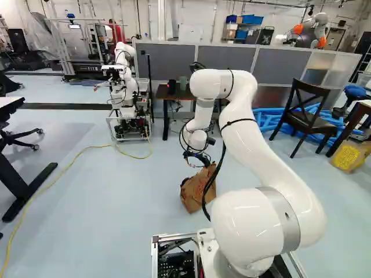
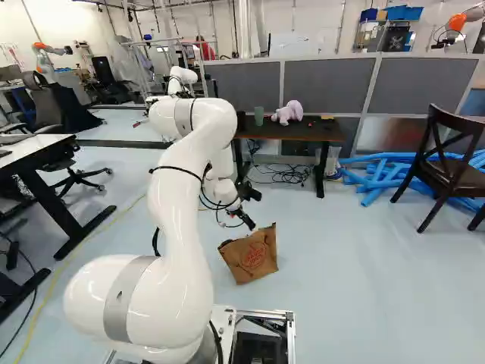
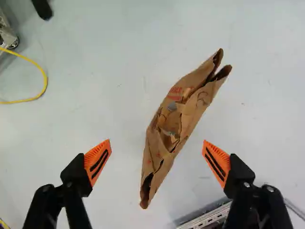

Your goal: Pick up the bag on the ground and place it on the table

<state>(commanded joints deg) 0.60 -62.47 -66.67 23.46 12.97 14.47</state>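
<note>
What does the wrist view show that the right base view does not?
Only the wrist view looks down into the bag through its open top, and shows the orange pads of the open gripper, one on each side of the bag.

Only the right base view shows the pink toy and green cup on the table, the chair and the blue tubes.

Both show the gripper, the bag on the floor and the yellow cord.

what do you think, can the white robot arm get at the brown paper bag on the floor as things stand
Probably yes: the open black gripper hovers above the bag, a finger on either side, and nothing visible blocks the way down.
</note>
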